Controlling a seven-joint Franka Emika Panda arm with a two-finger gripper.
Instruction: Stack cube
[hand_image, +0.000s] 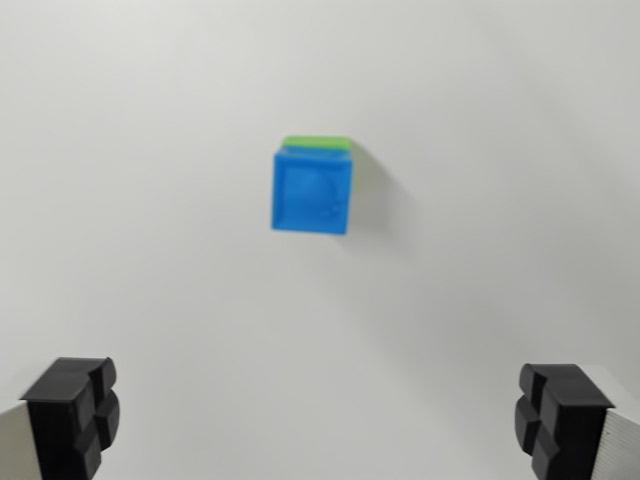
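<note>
Trouble could come from a nudge: the blue plastic cube (312, 190) sits atop the green cube (318, 142) on the white bench (150, 200), well ahead of the pincer (318, 420), spread wide and empty.

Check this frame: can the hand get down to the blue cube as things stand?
Probably yes. The hand is open and empty, its fingers spread wide, and nothing lies between it and the blue cube, which sits on the green cube.
</note>
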